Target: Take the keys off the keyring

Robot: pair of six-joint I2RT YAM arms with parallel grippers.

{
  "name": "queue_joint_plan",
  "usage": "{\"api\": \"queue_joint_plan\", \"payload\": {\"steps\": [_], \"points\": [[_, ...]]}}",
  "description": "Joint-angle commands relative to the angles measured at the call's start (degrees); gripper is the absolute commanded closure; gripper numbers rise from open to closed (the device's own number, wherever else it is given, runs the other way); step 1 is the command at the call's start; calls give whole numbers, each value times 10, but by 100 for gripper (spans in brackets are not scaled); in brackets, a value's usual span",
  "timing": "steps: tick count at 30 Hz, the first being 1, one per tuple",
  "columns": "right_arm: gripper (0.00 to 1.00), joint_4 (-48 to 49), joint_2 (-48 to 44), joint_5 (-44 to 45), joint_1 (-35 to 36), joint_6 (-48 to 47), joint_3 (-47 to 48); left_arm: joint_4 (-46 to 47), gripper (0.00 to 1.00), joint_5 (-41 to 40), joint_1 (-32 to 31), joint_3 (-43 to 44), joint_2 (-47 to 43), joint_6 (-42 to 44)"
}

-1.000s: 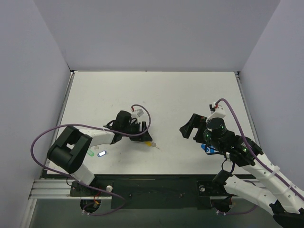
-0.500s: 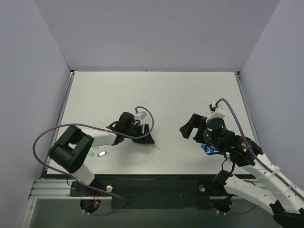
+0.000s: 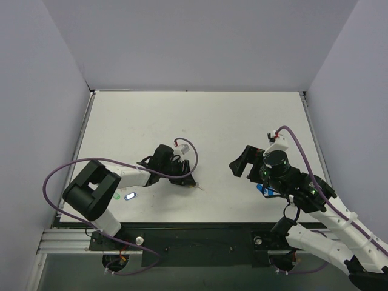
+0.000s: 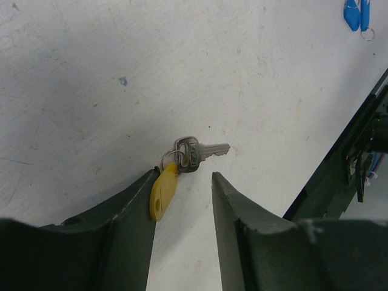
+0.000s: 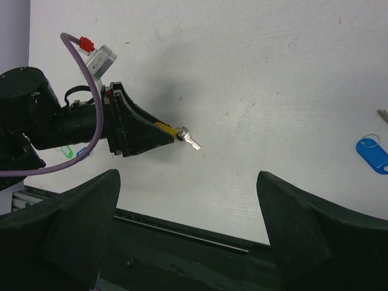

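1. Left gripper [image 4: 183, 180] sits low over the table [image 4: 109, 73], its jaws partly open and clamping nothing.
2. Keyring [image 4: 170, 159] lies at the fingertips. Its yellow tag [image 4: 163, 190] slants back into the gap, touching one finger [image 4: 115, 236].
3. Key [image 4: 198, 151] lies flat just past the tips, with its long axis crosswise to the gap and its blade pointing toward the other finger's side.
4. Right gripper [image 5: 188, 182] is spread wide, well apart from the key.

The key [image 4: 200, 150] is small and silver-grey. It lies flat on the white table [image 4: 91, 73], still threaded by its head on the keyring [image 4: 171, 159], a thin metal loop. Its toothed blade points away from the ring's oval yellow tag [image 4: 163, 191]. The tag lies flat between the open fingers of the left claw [image 4: 182, 176], just beside one finger.
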Motion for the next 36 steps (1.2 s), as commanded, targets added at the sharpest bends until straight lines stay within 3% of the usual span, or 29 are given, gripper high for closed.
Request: {"api": "queue_joint_plan", "payload": {"steps": [1,7,13,17,26,36], "points": [[11,8,-6,4,-2,-9,0,-11,52,-8,-5,20,9,16],[11,8,-5,5,-2,-9,-1,-15,59,-21,-9,23,14,18],[11,8,-2,5,-1,-9,-2,-17,80,-30,-15,27,17,21],[11,8,0,3,-3,-8,-2,-26,100,-37,-20,40,15,18],[11,9,-1,-5,-1,0,14,-95,100,-67,-49,89,-37,10],[11,73,-20,-52,-1,49,18,-194,100,-109,-77,136,-181,-26]]}}
